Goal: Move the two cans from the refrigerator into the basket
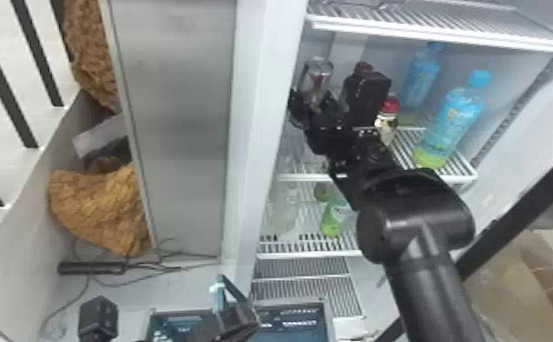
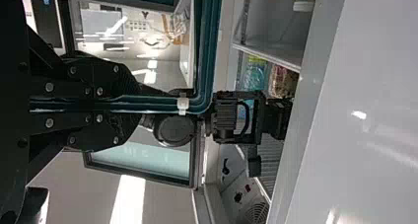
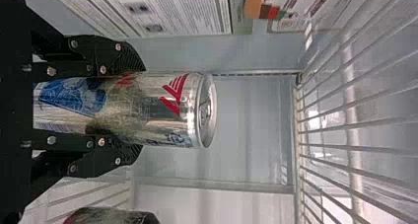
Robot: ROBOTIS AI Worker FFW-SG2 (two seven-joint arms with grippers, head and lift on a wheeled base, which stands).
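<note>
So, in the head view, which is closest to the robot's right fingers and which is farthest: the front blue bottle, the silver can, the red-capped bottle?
1. Silver can: right between the fingers.
2. Red-capped bottle: on the shelf, just right of the gripper.
3. Front blue bottle: farther right on the shelf.

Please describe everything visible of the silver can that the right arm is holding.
The silver can is cylindrical and shiny, metal by its look, with red chevrons, a blue picture and blue lettering. Its lid has a pull tab. It stands roughly upright inside the refrigerator, lid up, below the upper wire shelf. The right pincer grips it from two opposite sides; its base is hidden.
</note>
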